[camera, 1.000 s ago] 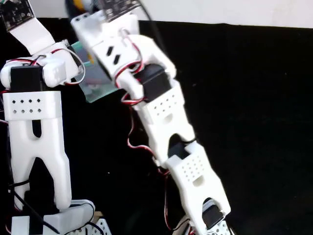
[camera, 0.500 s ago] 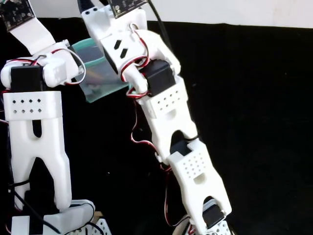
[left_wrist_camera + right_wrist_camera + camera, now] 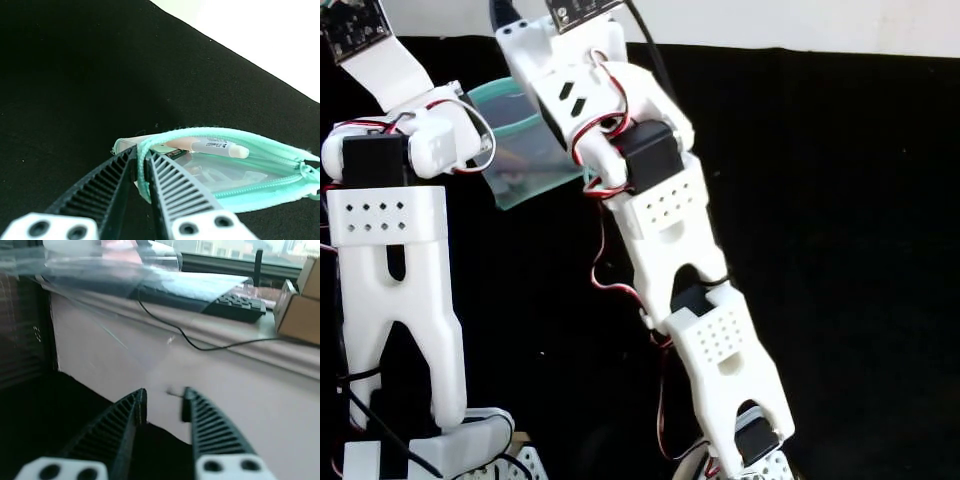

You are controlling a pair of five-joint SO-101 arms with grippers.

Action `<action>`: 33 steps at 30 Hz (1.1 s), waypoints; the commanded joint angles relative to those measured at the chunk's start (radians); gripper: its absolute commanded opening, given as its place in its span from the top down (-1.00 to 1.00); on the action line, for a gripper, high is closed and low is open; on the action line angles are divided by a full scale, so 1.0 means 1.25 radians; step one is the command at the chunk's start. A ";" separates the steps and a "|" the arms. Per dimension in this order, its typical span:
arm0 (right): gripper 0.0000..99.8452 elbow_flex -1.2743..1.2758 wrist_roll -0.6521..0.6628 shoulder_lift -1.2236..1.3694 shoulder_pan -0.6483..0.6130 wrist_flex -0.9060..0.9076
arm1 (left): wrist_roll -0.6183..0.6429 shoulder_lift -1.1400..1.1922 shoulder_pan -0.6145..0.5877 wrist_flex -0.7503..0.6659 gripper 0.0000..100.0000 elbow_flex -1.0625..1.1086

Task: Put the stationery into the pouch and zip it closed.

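Over the far left of the black table (image 3: 840,250), the high view shows us the pouch (image 3: 525,150), mint-green with a clear side, between two white arms. We see the left arm (image 3: 390,250) standing upright at the left edge. The right arm (image 3: 670,230) leans from the near centre toward the far side, and its upper part crosses in front of the pouch's right end.

From the left wrist view we find the left gripper (image 3: 142,152) clamped on the pouch's rim at one end. The mouth gapes open, and the zipper pull (image 3: 307,170) sits at the opposite end. Inside we make out a white pen (image 3: 215,146) and more stationery behind the clear side.

From the right wrist view we see the right gripper (image 3: 164,392) with its fingers slightly parted and nothing between them. It faces a pale wall, with a keyboard (image 3: 240,307) and cardboard boxes (image 3: 300,310) on a ledge above.
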 commanded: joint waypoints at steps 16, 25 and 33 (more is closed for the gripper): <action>0.63 -0.074 0.009 -0.095 0.084 0.443 | -0.001 0.039 0.015 0.007 0.98 0.014; 0.63 -0.071 0.009 -0.088 0.085 0.557 | -0.001 0.039 0.015 0.007 0.98 0.014; 0.64 -0.067 0.007 -0.085 0.095 0.559 | 0.000 0.039 0.017 0.007 0.98 0.014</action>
